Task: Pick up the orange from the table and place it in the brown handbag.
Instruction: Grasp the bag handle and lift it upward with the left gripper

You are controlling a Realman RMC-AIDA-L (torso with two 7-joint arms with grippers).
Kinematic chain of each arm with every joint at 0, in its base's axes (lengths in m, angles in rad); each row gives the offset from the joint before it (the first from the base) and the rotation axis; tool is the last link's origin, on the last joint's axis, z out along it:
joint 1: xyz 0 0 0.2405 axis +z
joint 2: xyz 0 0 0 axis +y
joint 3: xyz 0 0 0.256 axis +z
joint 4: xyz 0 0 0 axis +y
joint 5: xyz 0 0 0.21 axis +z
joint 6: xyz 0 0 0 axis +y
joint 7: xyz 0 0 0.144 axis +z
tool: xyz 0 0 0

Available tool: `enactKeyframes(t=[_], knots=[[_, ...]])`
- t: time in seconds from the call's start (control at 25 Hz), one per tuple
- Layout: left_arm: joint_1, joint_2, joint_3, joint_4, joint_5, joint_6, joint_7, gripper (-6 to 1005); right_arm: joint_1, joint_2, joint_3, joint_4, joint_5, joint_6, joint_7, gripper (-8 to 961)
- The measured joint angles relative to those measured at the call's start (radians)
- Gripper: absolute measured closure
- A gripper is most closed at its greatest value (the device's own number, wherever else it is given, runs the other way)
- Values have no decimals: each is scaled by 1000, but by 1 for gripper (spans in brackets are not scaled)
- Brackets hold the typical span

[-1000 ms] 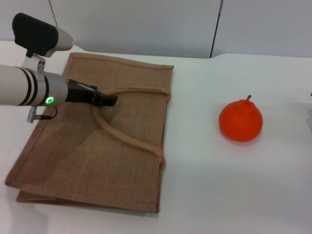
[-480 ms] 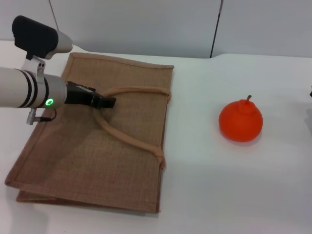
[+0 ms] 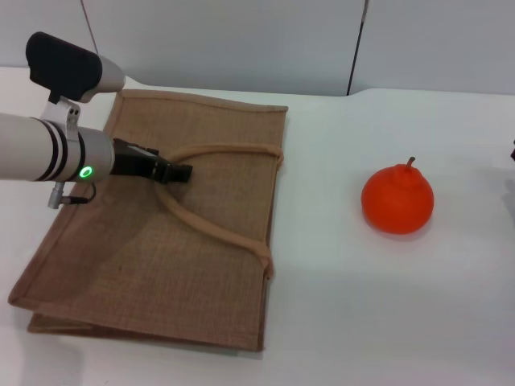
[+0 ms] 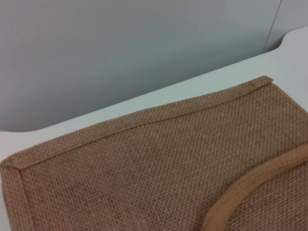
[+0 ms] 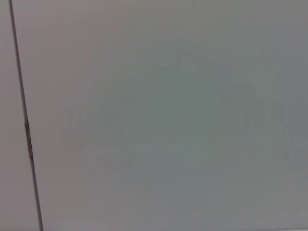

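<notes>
The brown handbag [image 3: 185, 241] is tan woven jute with lighter tan handles. The orange [image 3: 397, 199] is bright orange-red with a brown stem. The table [image 3: 386, 305] is plain white.

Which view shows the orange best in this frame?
The head view: the orange sits whole on the table, stem up, right of the handbag. The left wrist view shows bag fabric and a handle, with some table and wall behind; the right wrist view shows a blank wall.

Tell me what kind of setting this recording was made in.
Probably a lab or test bench rather than a home: a bare white table against plain grey wall panels, holding only a flat brown handbag and an orange, with the left gripper over the bag's handle.
</notes>
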Motion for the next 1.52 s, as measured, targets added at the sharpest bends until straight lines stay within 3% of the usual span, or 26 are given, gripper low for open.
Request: enactKeyframes(t=[0.56, 1.16, 1.52], knots=[[-6, 0, 0, -1, 0, 0, -1, 312, 0, 0, 0, 0, -1, 5, 0, 180], [-24, -1, -2, -19, 32, 26, -24, 639, 2, 0, -2, 0, -1, 11, 11, 181], [-8, 0, -24, 62, 32, 22, -22, 870, 2, -2, -28, 0, -2, 4, 12, 185]])
